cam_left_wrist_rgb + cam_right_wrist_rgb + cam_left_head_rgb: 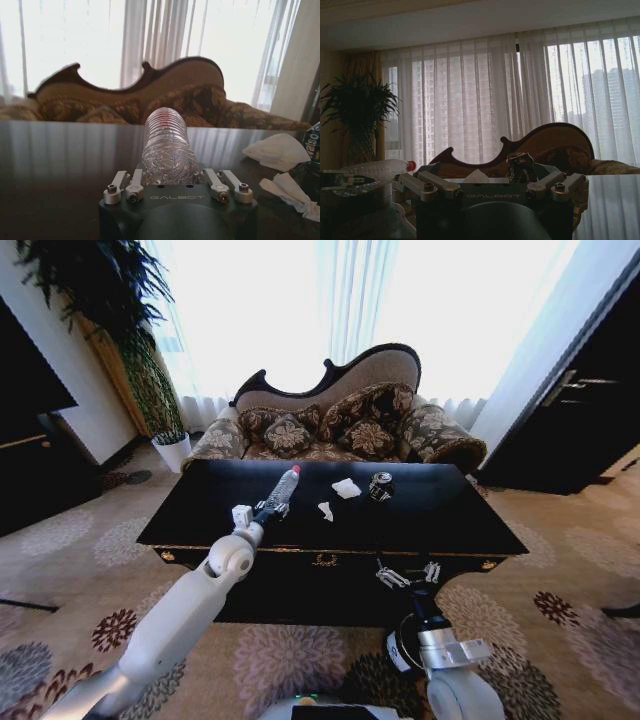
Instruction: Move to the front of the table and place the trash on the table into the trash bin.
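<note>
The clear plastic bottle (286, 488) (167, 142) lies on the glossy black table (200, 525), red cap pointing toward the sofa. My left gripper (267, 508) (169, 172) is shut on the bottle's base, fingers on either side. Right of the bottle lie two white paper scraps (346, 488) (325, 510) (274, 150) and a crushed can (380, 485) (520, 167). My right gripper (408, 574) (492, 182) hangs open just before the table's front edge, holding nothing. The black trash bin (398, 648) with a white label shows partly behind my right forearm, on the carpet.
A patterned sofa (340, 420) stands right behind the table, before bright curtained windows. A potted plant in a white pot (172, 450) is at the back left, and a dark door at the right. Patterned carpet surrounds the table.
</note>
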### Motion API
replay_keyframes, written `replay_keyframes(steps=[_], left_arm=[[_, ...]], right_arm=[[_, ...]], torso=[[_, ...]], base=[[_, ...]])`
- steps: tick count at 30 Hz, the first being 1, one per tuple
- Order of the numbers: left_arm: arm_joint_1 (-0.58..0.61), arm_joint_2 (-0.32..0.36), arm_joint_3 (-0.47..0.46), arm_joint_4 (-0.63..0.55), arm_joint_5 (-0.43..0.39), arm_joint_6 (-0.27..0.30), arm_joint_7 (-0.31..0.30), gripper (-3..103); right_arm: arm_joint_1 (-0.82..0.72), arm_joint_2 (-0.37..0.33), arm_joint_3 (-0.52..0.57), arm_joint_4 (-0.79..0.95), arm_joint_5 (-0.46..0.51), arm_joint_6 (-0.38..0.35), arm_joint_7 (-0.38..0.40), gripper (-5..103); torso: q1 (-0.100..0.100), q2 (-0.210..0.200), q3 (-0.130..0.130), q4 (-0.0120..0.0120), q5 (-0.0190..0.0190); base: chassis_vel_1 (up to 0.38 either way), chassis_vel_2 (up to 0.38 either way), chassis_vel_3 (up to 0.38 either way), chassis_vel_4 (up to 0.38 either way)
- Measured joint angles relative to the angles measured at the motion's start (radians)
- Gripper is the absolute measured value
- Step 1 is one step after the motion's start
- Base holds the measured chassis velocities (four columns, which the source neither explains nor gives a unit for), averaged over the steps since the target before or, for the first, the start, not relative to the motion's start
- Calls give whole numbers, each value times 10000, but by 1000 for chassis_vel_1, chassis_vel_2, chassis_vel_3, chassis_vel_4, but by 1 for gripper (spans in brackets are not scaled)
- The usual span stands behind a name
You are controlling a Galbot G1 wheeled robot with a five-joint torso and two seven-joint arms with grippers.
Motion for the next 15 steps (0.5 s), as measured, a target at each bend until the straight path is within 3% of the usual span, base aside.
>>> replay_keyframes(steps=[3, 7, 9, 10, 12, 13, 15], left_arm=[[616, 103, -620, -368, 499, -213, 287, 37], [2352, 336, -2470, -1378, 2268, -1268, 1832, 37], [2577, 365, -2655, -1522, 2461, -1433, 2039, 37], [3251, 427, -3155, -1949, 2976, -1958, 2622, 37], [3838, 447, -3558, -2382, 3442, -2729, 3178, 37], [3838, 447, -3558, -2382, 3442, -2729, 3178, 37], [4383, 412, -3851, -2842, 4178, -3851, 3875, 37]], right_arm=[[0, -10, -23, 2, 36, 6, 3, 100], [-8, -65, -377, 72, 987, -22, -57, 100], [-17, -70, -466, 87, 1225, -39, -98, 100], [-39, -89, -702, 128, 1818, -81, -270, 100], [-58, -101, -977, 183, 2385, -103, -564, 100], [-58, -101, -977, 183, 2385, -103, -564, 100], [-101, -100, -1435, 355, 3187, -184, -862, 100]], torso=[[0, 0, 0, 2, -2], [0, 0, 0, 3, -2], [0, 0, 0, 4, 0], [0, 0, -1, 6, -1], [-1, 1, -1, 4, -1], [-1, 1, -1, 4, -1], [-1, 2, -1, 3, 0]], base=[[0, 0, 0, 0], [0, 0, 0, 0], [0, 0, 0, 0], [0, 0, 0, 0], [0, 0, 0, 0], [0, 0, 0, 0], [0, 0, 0, 0]])
